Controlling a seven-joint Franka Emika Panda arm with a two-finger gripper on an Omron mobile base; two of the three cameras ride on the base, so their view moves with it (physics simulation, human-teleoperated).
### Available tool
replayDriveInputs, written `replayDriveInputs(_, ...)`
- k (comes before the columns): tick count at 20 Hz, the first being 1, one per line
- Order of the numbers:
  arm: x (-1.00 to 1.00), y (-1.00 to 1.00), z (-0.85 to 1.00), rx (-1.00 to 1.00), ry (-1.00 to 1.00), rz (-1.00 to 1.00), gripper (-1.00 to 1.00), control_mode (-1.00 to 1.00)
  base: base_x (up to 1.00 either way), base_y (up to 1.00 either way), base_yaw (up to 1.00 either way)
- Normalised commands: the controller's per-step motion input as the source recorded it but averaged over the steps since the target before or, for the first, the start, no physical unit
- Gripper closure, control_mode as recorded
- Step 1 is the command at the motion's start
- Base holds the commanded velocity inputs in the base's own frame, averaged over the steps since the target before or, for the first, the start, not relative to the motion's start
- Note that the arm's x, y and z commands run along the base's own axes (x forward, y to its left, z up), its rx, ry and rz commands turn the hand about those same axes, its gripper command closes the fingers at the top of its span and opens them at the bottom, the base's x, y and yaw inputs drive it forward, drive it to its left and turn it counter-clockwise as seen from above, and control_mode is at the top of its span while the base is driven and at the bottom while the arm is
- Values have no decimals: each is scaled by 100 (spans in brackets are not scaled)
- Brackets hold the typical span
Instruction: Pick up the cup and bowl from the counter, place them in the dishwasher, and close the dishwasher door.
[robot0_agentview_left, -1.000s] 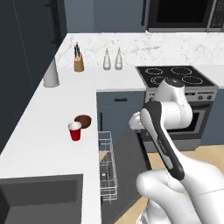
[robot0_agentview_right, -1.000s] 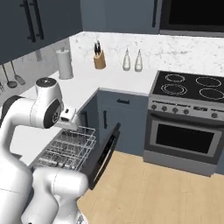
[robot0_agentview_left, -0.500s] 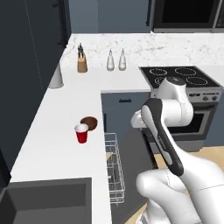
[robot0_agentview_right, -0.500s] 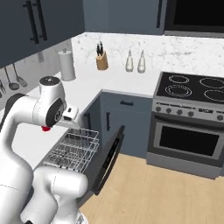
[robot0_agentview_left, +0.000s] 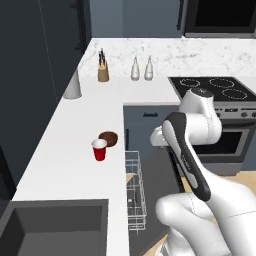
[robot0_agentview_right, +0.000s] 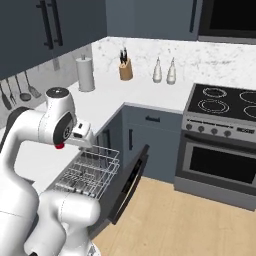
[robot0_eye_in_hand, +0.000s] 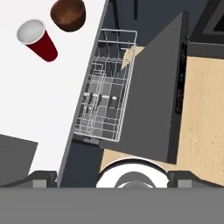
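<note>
While the small red tapered plastic cup (robot0_agentview_left: 99, 149) and dark brown bowl (robot0_agentview_left: 108, 138) sat untouched on the white marbled counter (robot0_agentview_left: 70, 150), the gripper hung wide above the open dishwasher's wire rack (robot0_eye_in_hand: 105, 100); reaching for the cup came next.

Red cup (robot0_eye_in_hand: 37, 38) upright, near brown bowl (robot0_eye_in_hand: 68, 14), upper left on white counter (robot0_eye_in_hand: 39, 96); dishwasher door (robot0_eye_in_hand: 155, 96) open, rack (robot0_eye_in_hand: 105, 92) out.

The cup (robot0_agentview_left: 99, 149) and the bowl (robot0_agentview_left: 108, 138) sit on the desk (robot0_agentview_left: 70, 150), the bowl just behind and right of the cup. Right of them, below the desk edge, the wire rack (robot0_eye_in_hand: 105, 92) juts out over the lowered dishwasher door (robot0_eye_in_hand: 155, 96). The sink (robot0_agentview_left: 52, 227) lies nearer, the stove (robot0_agentview_right: 222, 102) to the right.
</note>
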Motion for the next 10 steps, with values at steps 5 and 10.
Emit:
replayDriveInputs(5, 23, 0, -6, 7, 0, 6, -100, -100, 10, 0, 8)
replayDriveInputs(10, 70, 0, -10, 11, -1, 8, -100, -100, 0, 0, 0)
